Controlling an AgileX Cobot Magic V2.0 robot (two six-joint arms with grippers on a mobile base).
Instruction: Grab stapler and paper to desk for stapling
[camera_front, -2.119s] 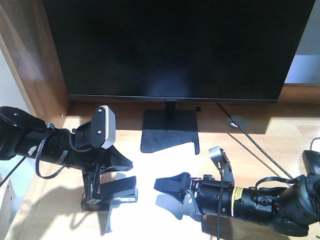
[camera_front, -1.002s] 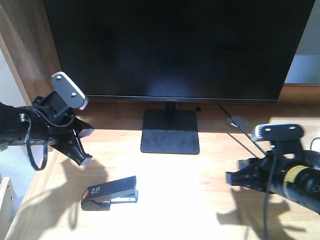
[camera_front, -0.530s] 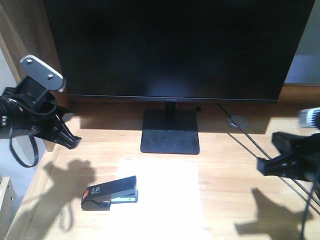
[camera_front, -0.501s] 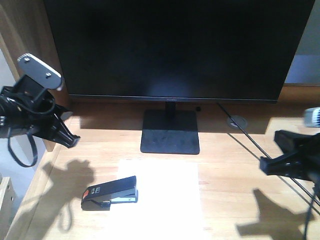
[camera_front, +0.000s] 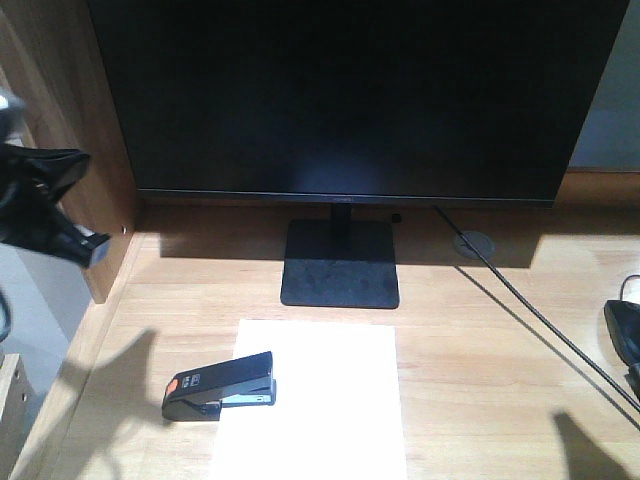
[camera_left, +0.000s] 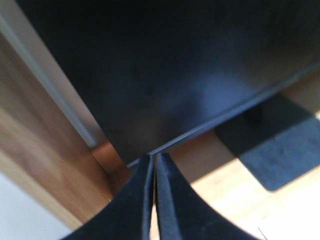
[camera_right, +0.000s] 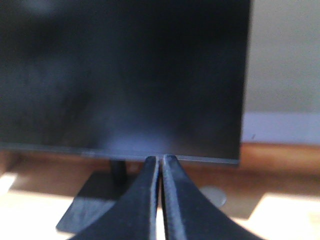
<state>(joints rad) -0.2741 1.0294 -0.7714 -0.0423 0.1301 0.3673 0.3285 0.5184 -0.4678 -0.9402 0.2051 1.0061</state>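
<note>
The black stapler (camera_front: 220, 385) with its orange-red patch at the left end lies on the left edge of the white paper (camera_front: 320, 400). The sheet lies flat on the wooden desk (camera_front: 480, 340) in front of the monitor stand. My left gripper (camera_front: 90, 245) hangs at the far left edge, well up and away from the stapler. In the left wrist view my left gripper (camera_left: 153, 157) is shut with nothing in it, pointing at the monitor's lower corner. My right gripper (camera_right: 161, 160) is shut and empty too, facing the screen; it is out of the front view.
A large black monitor (camera_front: 350, 90) stands at the back on a flat black base (camera_front: 340, 275). A cable (camera_front: 540, 320) runs diagonally from a grommet (camera_front: 472, 242) to the right. A dark object (camera_front: 625, 335) sits at the right edge. A wooden side panel (camera_front: 70, 100) rises at the left.
Both arms have drawn back from the stapler and paper: the left up and out to the left edge, the right out of the front view. The stapler has stayed put; the paper has shifted toward the front and lies straighter.
</note>
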